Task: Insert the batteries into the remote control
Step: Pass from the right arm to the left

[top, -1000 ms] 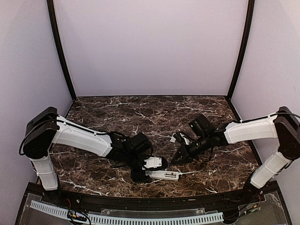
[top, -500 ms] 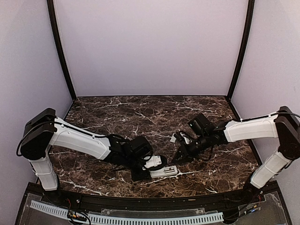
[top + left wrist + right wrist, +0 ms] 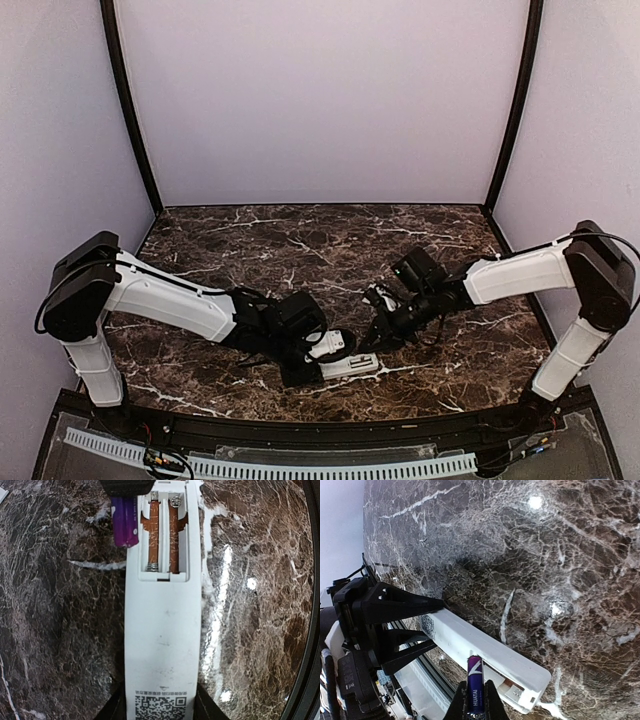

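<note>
While the left pincer (image 3: 436,622) is clenched on one end of the remote control (image 3: 162,630), the white body sticks out from between its fingers toward the right arm. It sits close to the near edge of the bench (image 3: 300,240), about midway along that edge and roughly parallel to it. Whether the remote rests on the marble or is held just off it cannot be told.

The remote is turned back side up. A QR code label (image 3: 160,709) is at the gripped end, and the battery compartment (image 3: 163,535) lies uncovered at the far end. Both of its slots are bare, with springs and metal contacts visible.

The right pincer (image 3: 475,702) comes in from the right side of the bench and is closed on a purple battery (image 3: 475,685), gripping it near one end. The rest of the cell points out ahead of the fingers toward the compartment end of the remote. In the left wrist view the battery lies just beside the compartment, along the outside of the remote's long edge and parallel to the slots, not in either slot. Whether it touches the casing cannot be told.
</note>
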`<action>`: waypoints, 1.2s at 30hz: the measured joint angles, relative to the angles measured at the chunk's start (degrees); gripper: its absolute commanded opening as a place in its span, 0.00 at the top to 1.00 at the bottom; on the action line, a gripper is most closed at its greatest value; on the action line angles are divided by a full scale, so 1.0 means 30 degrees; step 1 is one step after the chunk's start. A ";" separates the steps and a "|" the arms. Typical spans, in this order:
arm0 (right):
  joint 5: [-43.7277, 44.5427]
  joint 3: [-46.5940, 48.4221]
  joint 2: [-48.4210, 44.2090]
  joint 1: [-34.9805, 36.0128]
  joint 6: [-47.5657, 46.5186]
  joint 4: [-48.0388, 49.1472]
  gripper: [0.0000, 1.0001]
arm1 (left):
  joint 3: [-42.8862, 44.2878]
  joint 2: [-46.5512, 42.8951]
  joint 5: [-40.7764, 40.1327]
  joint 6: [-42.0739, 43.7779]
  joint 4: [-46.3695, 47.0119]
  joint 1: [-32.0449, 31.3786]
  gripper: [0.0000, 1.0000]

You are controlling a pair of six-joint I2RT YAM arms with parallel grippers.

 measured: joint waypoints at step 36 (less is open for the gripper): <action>0.0568 -0.1960 0.0794 0.0714 0.2965 0.4291 1.00 | -0.0080 -0.0036 0.1107 -0.0160 0.0597 0.0510 0.37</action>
